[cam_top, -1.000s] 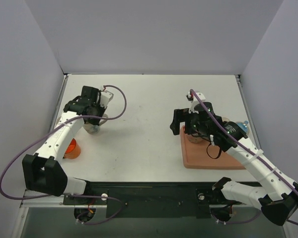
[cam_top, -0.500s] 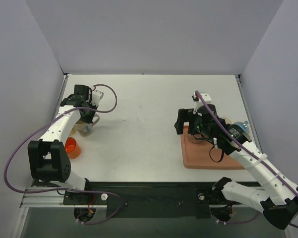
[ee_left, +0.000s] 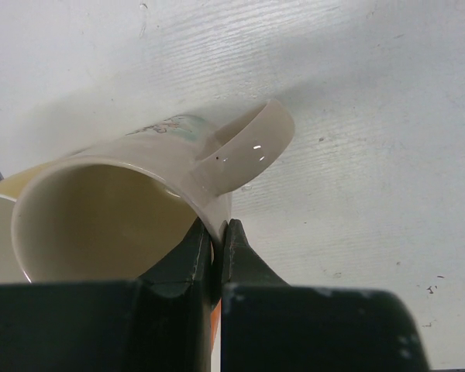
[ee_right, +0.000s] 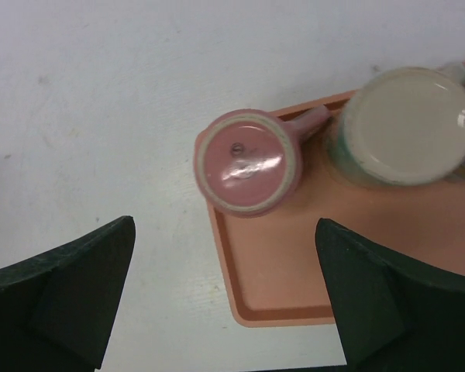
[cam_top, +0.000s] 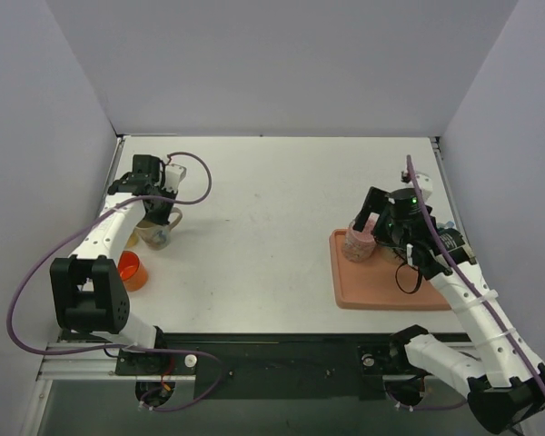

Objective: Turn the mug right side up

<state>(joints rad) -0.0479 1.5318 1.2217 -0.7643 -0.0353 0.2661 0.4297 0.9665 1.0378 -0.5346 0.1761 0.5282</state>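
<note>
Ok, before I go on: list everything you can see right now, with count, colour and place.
beige mug: one, cream-beige, far left of the table, tilted
orange cup: one, orange, left edge, nearer the arm bases than the beige mug
tray: one, salmon pink, right side of the table
pink mug: one, pink, upside down on the tray's far left corner
pale mug: one, pale with a cream base, upside down on the tray beside the pink mug
table: one, white
left tool: one, black, shut on the beige mug's wall by the handle
right tool: one, black, open above the tray, holding nothing
</note>
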